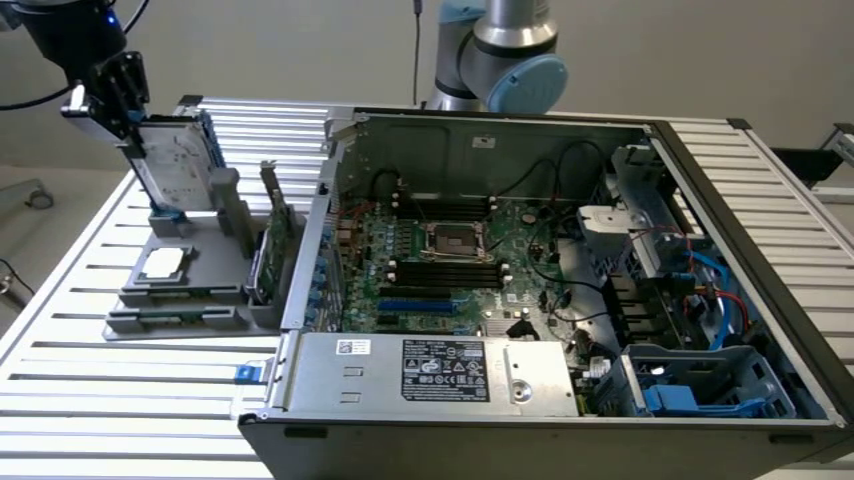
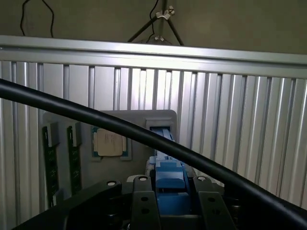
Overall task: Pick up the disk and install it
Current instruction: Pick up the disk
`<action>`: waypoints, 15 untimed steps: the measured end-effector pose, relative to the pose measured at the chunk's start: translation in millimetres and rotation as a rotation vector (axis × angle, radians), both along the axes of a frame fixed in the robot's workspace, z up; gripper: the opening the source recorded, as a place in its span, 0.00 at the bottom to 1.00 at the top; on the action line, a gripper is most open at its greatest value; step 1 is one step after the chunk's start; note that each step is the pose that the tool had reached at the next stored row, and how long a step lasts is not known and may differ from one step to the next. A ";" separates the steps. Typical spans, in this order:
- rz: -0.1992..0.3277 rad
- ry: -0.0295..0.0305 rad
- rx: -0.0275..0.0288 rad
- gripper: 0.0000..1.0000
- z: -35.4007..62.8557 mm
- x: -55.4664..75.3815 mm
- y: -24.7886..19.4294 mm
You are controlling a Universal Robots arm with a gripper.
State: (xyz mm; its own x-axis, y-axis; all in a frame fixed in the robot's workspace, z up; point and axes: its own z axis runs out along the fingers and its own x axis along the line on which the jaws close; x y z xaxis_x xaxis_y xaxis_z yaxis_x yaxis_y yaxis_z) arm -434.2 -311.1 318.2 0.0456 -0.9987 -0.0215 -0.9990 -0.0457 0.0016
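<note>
The disk is a silver-grey drive with a white label and a blue carrier frame. It stands on edge at the exterior view's far left, its lower end at the back of the grey tray. My gripper comes down from above and is shut on the disk's upper edge. In the wrist view the blue frame of the disk sits clamped between my two black fingers, with the grey tray below it.
A small square chip lies on the tray and a green card stands in it. The open computer case takes up the middle and right, with a blue drive cage at its front right. A black cable crosses the wrist view.
</note>
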 end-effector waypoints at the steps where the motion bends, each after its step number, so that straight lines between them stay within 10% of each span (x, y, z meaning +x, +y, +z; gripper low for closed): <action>1: 0.000 0.0002 0.0001 0.33 4.1 0.3 0.0; 15: 0.000 0.0186 0.0011 0.33 59.8 16.2 0.0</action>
State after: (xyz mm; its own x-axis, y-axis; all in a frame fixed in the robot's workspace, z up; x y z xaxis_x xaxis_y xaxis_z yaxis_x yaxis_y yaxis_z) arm -418.0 -311.2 378.0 0.0453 -0.9987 -0.0234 -0.9987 -0.0458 0.0201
